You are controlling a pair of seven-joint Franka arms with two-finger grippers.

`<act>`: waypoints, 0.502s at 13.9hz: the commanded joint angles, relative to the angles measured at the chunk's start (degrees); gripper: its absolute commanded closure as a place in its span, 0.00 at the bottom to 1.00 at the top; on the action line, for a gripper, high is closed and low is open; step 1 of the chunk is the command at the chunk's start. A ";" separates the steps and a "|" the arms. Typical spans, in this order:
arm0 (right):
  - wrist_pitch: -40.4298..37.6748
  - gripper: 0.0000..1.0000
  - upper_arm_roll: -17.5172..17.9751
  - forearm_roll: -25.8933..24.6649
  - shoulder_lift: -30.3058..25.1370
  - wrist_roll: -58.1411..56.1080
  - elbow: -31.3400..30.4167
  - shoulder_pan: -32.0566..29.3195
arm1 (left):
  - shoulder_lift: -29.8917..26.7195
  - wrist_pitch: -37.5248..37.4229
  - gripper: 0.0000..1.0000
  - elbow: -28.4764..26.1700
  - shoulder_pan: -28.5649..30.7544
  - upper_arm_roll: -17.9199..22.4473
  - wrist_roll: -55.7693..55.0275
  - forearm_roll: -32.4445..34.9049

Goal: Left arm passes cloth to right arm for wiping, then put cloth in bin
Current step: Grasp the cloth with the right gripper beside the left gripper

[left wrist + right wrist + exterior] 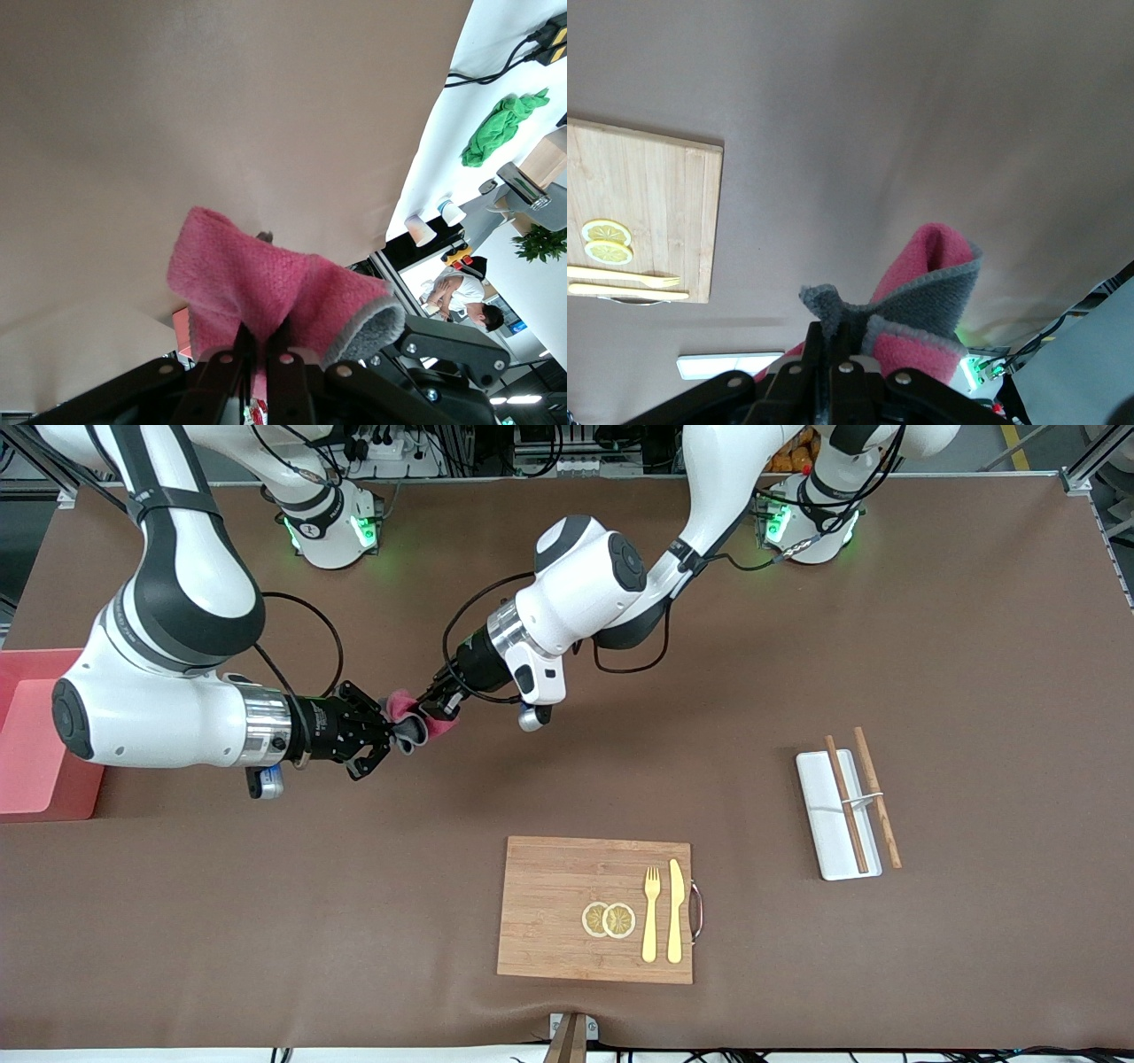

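Note:
The magenta-pink cloth [413,722] with its dark grey side hangs in the air over the brown table, between both hands. My left gripper [434,707] is shut on one end of it; its wrist view shows the pink cloth [266,288] pinched between the fingers. My right gripper [392,732] is shut on the grey edge of the cloth [921,301], which shows folded in its wrist view. The salmon-pink bin [35,735] stands at the right arm's end of the table, partly hidden by that arm.
A wooden cutting board [558,903] with lemon slices [609,919], a fork and a knife lies near the front camera. A white tray [828,824] with two chopsticks sits toward the left arm's end. The board [656,204] also shows in the right wrist view.

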 commanded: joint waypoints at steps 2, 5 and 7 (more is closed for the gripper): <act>-2.21 1.00 0.15 0.07 0.23 -5.87 1.14 -2.20 | 1.28 1.65 1.00 1.28 -1.11 0.55 -1.65 0.29; -2.66 1.00 0.15 -0.19 0.23 -8.42 1.23 -3.70 | 1.11 1.65 0.45 1.19 -1.03 0.63 -1.65 0.29; -2.66 1.00 0.06 -0.37 0.32 -8.87 1.31 -3.80 | -0.11 1.56 0.00 1.10 -0.94 1.07 -1.92 1.25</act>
